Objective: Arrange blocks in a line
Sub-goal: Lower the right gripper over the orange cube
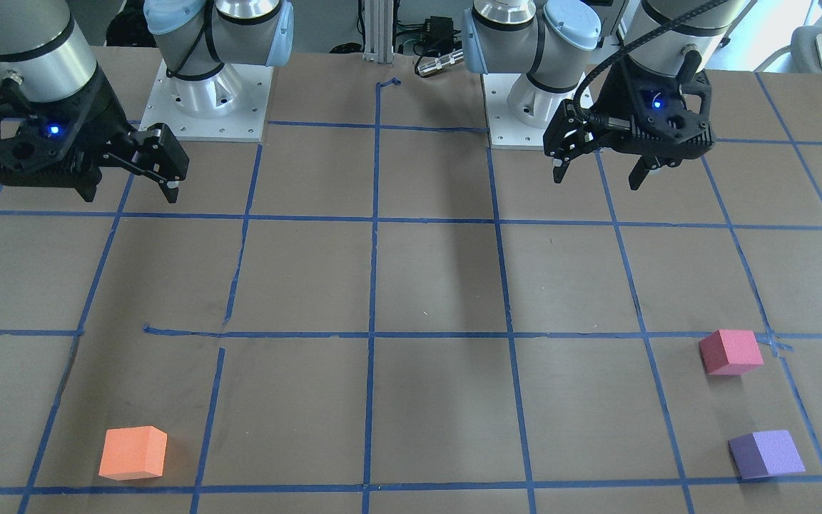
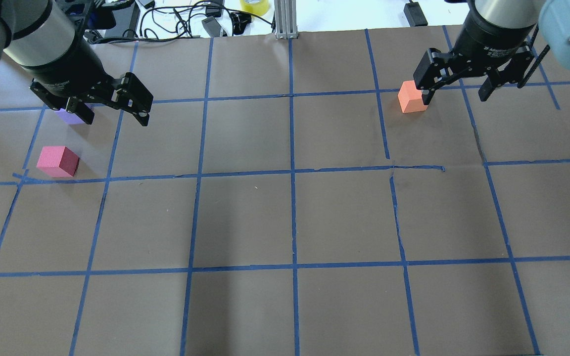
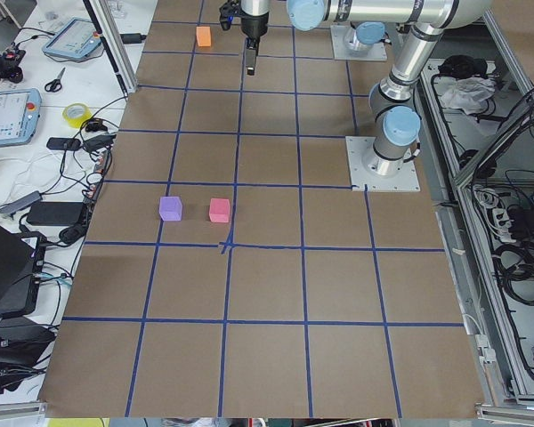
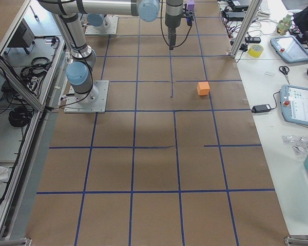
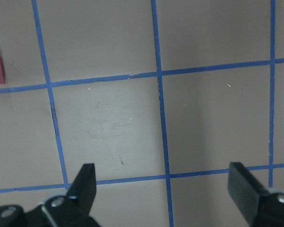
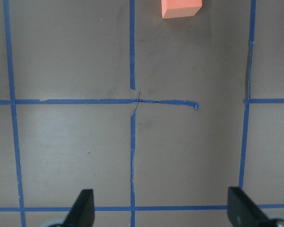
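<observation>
The orange block (image 1: 133, 452) lies on the table's far side from the robot, on its right; it also shows in the overhead view (image 2: 412, 97) and at the top of the right wrist view (image 6: 181, 8). The pinkish-red block (image 1: 731, 352) and the purple block (image 1: 766, 453) lie apart on the robot's left. In the overhead view the pinkish-red block (image 2: 58, 161) is clear and the purple block (image 2: 70, 117) is partly hidden behind the left gripper. My left gripper (image 2: 115, 117) and right gripper (image 2: 454, 95) hover above the table, both open and empty.
The table (image 2: 290, 217) is brown with a grid of blue tape lines. The arm bases (image 1: 215, 93) stand at the robot's edge. Cables and a tape roll (image 2: 254, 6) lie beyond the far edge. Tablets and tools (image 4: 297, 102) lie on a side bench.
</observation>
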Controlling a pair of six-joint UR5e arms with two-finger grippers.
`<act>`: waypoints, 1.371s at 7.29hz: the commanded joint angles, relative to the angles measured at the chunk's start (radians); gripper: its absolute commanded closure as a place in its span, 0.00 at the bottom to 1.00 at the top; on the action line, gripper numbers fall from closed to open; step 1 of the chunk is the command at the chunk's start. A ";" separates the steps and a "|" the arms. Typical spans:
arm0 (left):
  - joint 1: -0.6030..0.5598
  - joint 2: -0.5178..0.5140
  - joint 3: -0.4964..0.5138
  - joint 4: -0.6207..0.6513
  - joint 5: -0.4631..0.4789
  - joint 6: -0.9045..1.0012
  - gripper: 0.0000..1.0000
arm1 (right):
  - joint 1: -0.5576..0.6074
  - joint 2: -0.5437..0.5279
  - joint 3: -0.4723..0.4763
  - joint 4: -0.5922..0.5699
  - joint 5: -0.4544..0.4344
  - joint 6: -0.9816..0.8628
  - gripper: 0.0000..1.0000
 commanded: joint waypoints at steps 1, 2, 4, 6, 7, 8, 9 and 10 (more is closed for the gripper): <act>0.000 -0.002 0.000 0.002 -0.002 0.001 0.00 | -0.033 0.058 0.002 -0.070 0.006 -0.003 0.00; 0.000 -0.003 0.000 0.004 -0.002 0.001 0.00 | -0.039 0.083 0.002 -0.072 -0.003 -0.015 0.00; 0.000 -0.003 0.000 0.004 -0.004 0.001 0.00 | -0.042 0.158 0.000 -0.201 -0.002 -0.045 0.00; 0.000 -0.002 0.000 0.004 -0.004 0.001 0.00 | -0.041 0.229 -0.003 -0.295 0.004 -0.054 0.00; 0.000 -0.002 0.001 0.004 -0.004 0.001 0.00 | -0.041 0.259 -0.003 -0.358 0.003 -0.072 0.00; 0.000 -0.002 0.000 0.004 -0.004 0.001 0.00 | -0.041 0.316 -0.003 -0.421 -0.002 -0.104 0.00; 0.000 -0.002 0.001 0.005 -0.004 0.001 0.00 | -0.042 0.379 -0.003 -0.505 0.000 -0.104 0.00; 0.002 0.000 0.000 0.004 -0.004 0.001 0.00 | -0.041 0.423 -0.003 -0.585 -0.003 -0.107 0.00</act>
